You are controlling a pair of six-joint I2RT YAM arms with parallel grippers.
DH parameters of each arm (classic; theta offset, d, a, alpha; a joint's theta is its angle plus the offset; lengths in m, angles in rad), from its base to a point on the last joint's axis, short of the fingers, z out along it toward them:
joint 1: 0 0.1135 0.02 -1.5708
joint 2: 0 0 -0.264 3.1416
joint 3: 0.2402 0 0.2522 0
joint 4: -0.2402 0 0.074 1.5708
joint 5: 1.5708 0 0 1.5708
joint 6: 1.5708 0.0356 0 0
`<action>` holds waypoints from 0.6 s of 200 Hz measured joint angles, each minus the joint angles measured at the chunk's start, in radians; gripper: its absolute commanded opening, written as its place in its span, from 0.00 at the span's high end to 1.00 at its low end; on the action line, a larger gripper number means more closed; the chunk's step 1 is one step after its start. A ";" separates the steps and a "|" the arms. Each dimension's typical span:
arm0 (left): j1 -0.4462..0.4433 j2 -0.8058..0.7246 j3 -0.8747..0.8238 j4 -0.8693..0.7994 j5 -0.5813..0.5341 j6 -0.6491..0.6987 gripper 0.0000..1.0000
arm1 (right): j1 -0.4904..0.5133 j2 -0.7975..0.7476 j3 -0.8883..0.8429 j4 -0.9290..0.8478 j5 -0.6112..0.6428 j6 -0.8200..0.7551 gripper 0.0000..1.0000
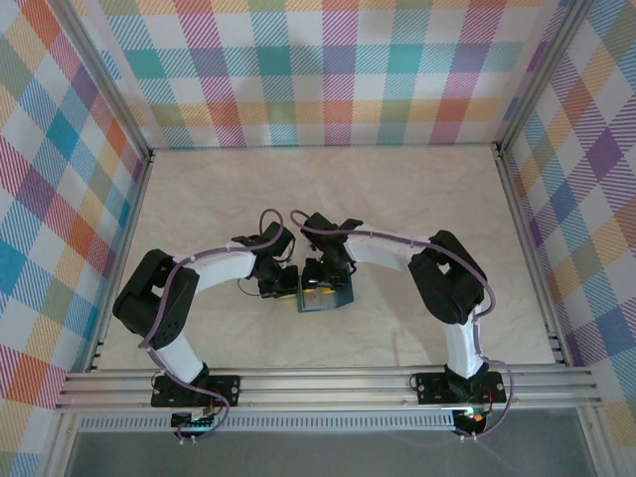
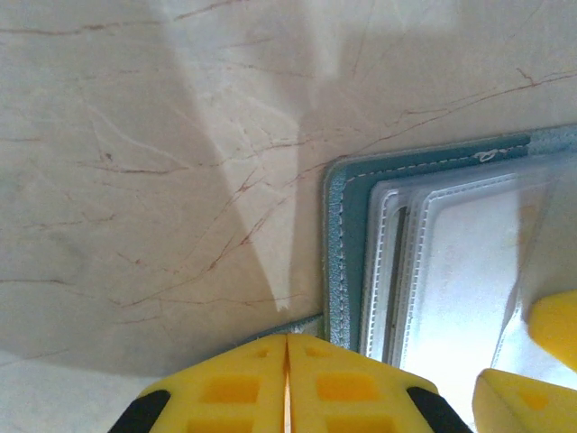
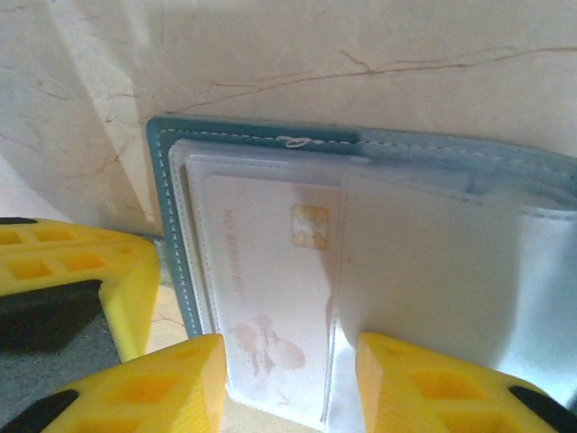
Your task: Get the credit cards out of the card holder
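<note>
The teal card holder lies open on the table between my two grippers. Its clear inner pockets face up. A whitish credit card with a gold chip sits inside one clear pocket. My right gripper is open, one yellow finger on each side of that card's near edge. My left gripper is shut, its tips at the card holder's corner, over a thin teal strip. Whether that strip is pinched is hidden. The left gripper's fingers also appear beside the holder in the right wrist view.
The pale marble-look tabletop stretches behind and to both sides of the holder. Checked walls close the back and sides. Aluminium rails run along the near edge by the arm bases.
</note>
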 measured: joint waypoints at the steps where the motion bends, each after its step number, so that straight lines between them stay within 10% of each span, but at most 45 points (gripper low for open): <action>1: 0.000 0.000 0.000 0.000 0.000 0.000 0.91 | 0.000 0.000 0.001 -0.002 0.002 0.000 0.53; 120: 0.001 0.000 0.000 0.000 0.001 0.000 0.90 | 0.028 0.031 0.089 -0.217 0.202 -0.042 0.36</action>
